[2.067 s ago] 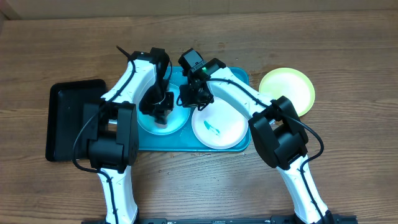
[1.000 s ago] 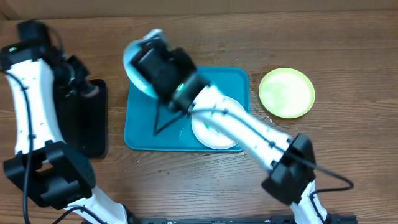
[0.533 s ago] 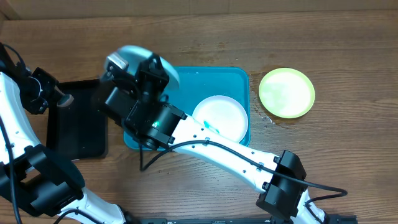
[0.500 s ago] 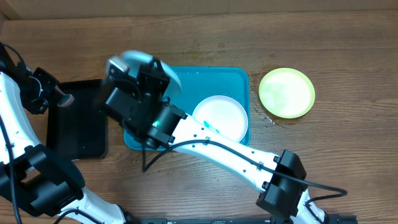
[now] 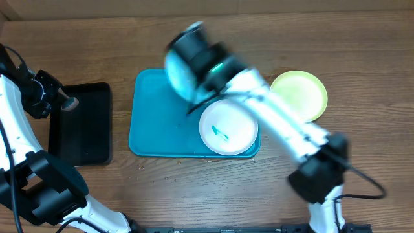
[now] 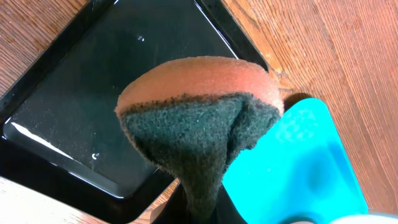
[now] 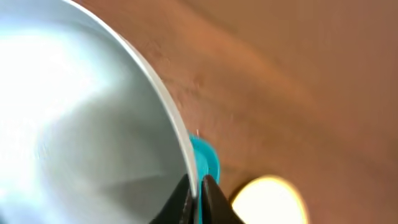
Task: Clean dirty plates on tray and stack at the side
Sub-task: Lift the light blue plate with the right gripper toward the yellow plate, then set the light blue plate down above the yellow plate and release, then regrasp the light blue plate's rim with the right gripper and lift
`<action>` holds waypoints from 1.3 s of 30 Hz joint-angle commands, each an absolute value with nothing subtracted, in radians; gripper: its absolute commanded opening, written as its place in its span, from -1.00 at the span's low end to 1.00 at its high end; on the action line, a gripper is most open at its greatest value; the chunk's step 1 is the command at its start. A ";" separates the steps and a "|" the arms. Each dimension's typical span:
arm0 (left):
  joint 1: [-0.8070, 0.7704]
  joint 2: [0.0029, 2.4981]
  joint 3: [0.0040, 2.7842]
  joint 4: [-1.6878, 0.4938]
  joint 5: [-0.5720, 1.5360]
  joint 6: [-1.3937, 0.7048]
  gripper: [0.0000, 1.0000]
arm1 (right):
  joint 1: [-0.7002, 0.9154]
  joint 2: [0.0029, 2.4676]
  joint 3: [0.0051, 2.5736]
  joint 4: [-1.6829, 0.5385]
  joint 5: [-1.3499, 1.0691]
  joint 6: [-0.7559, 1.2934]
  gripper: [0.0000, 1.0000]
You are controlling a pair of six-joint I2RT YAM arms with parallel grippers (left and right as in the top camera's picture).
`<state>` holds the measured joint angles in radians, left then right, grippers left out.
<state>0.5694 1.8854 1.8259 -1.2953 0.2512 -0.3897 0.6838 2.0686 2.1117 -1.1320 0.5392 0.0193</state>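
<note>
Brown wooden desk (image 5: 362, 52) filled the background of every view. The right jaws were pressed almost together, pinching the thin rim of the light blue plate (image 7: 81, 124), whose pale bowl took up the left of the right wrist picture. From overhead that plate hung blurred above the far edge of the teal tray (image 5: 152, 129), with the right arm (image 5: 284, 126) smeared behind it. The left jaws were clamped tight on a sponge (image 6: 199, 124), folded so its green scouring face bulged under the orange back, and held over the black tray (image 6: 81, 87) well to the left.

Farther out, the white plate (image 5: 228, 126) lay on the teal tray's right end, and the yellow-green plate (image 5: 299, 96) sat on the desk just off that tray's far right corner.

The step looked to be setting the blue plate on the desk at the far side. Done well, it would mean passing clear of the white plate and the tray rim, centring over the bare desk, levelling, and lowering until the plate rested before the jaws let go. A pinch on the rim alone could let the plate pivot, so a slow descent seemed wise.

Only the right wrist view showed the pinch itself, which blur hid from overhead. Only the overhead view showed the teal smear on the white plate. Only the left wrist view showed the sponge's fold and a wet film in the black tray.
</note>
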 commanded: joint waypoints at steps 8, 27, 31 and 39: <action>0.561 1.887 1.832 -1.296 0.264 -0.379 -0.91 | 0.084 1.993 2.099 -1.485 -0.025 0.112 -0.92; 0.561 1.887 1.832 -1.289 0.282 -0.382 -0.92 | -0.043 2.018 1.935 -1.089 -0.409 0.154 0.47; 0.560 1.887 1.832 -1.286 0.282 -0.382 -0.92 | 0.053 2.064 1.935 -0.920 -0.235 0.345 0.48; 0.560 1.887 1.832 -1.286 0.282 -0.381 -0.91 | 0.179 2.263 1.935 -0.695 -0.012 0.537 0.43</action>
